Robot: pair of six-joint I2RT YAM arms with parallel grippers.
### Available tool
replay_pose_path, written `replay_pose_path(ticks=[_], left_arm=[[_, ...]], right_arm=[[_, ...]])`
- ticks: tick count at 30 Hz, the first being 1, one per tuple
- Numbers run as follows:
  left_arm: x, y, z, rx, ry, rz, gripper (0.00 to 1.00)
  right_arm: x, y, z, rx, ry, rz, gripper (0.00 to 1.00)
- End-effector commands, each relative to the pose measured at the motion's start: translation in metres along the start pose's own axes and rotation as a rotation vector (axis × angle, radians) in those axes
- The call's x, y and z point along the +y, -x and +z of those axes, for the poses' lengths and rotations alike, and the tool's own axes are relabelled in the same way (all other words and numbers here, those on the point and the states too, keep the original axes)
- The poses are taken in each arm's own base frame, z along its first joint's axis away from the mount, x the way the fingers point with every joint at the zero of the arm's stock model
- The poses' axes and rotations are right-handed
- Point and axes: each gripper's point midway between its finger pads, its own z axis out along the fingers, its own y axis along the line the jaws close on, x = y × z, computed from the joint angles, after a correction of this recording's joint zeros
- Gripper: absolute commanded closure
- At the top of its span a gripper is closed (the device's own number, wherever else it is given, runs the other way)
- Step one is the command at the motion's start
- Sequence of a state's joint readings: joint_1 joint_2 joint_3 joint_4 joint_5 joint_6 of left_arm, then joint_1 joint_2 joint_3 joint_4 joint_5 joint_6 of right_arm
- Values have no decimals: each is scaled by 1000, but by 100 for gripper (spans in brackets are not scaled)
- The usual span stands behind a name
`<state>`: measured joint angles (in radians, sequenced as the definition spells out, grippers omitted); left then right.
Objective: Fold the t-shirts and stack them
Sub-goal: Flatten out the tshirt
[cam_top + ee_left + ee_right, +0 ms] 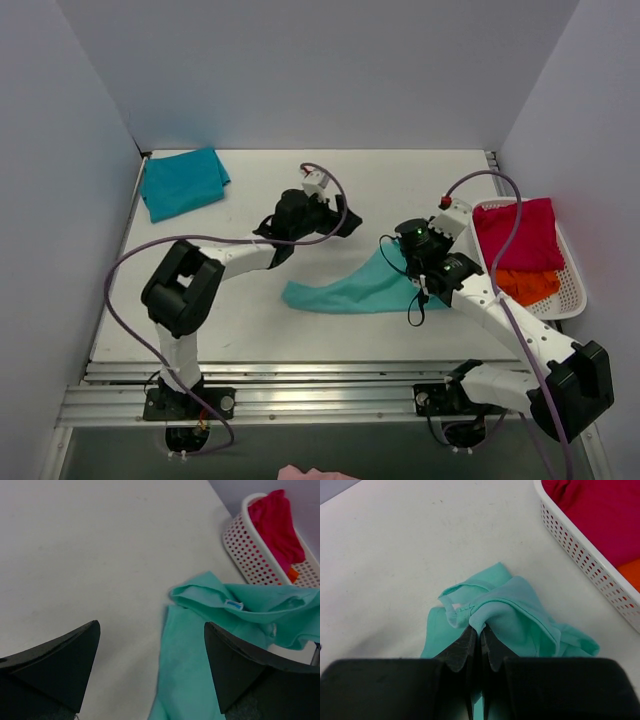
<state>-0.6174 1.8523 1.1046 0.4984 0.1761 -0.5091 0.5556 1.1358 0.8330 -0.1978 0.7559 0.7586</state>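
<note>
The mint-green t-shirt (350,288) lies crumpled in the middle of the table, one end lifted. My right gripper (480,629) is shut on a bunched fold of the mint-green t-shirt (520,615) and holds it off the table; it shows in the top view (418,262). My left gripper (150,650) is open and empty, hovering above the mint-green t-shirt (195,655) near its collar label; in the top view it sits left of the shirt's raised end (340,222). The teal-blue t-shirt (183,182) lies folded at the far left corner.
A white perforated basket (572,290) at the right edge holds a magenta cloth (518,235) and an orange cloth (527,285). It also shows in the left wrist view (250,555) and the right wrist view (590,565). Grey walls enclose the table.
</note>
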Motion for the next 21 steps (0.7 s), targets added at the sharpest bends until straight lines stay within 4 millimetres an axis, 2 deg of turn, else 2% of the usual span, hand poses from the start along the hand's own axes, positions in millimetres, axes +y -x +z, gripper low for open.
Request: replay_pose_path(ticks=[1,2,3,4,5,7,8,9,12,17,18,19,21], left_arm=[[-64,-5,28,51,-218,45,6],[-69,-11,34,73,-241,32,6],[-69,-30,44,126,-269,24,6],[-78,-24,53,127,-295,28,6],[-74,-45,63,171,-297,30,6],[-82,-50,73,200,-314,41,6],[-79,-67,80,235,-307,48,6],[-79,-72,83,248,-300,49,6],[-76,-86,84,287,-280,54,5],[-52,-114,81,345,-170,64,0],[-52,-118,81,352,-173,64,0],[-49,-122,82,359,-168,64,6],[-45,-132,84,376,-162,64,8]], right_arm=[[-9,13,2,-44,-35,-3,100],[-10,14,2,-45,-34,-1,100],[-11,15,3,-45,-36,1,100],[-13,17,4,-47,-42,3,100],[-15,17,4,-48,-42,2,100],[-18,19,6,-52,-51,7,100],[-20,20,6,-54,-54,5,100],[-21,20,7,-53,-53,6,100],[-26,23,8,-56,-60,10,100],[-33,24,14,-55,-71,21,100],[-33,23,15,-49,-65,22,100],[-33,21,17,-45,-63,24,100],[-33,21,18,-40,-58,28,100]])
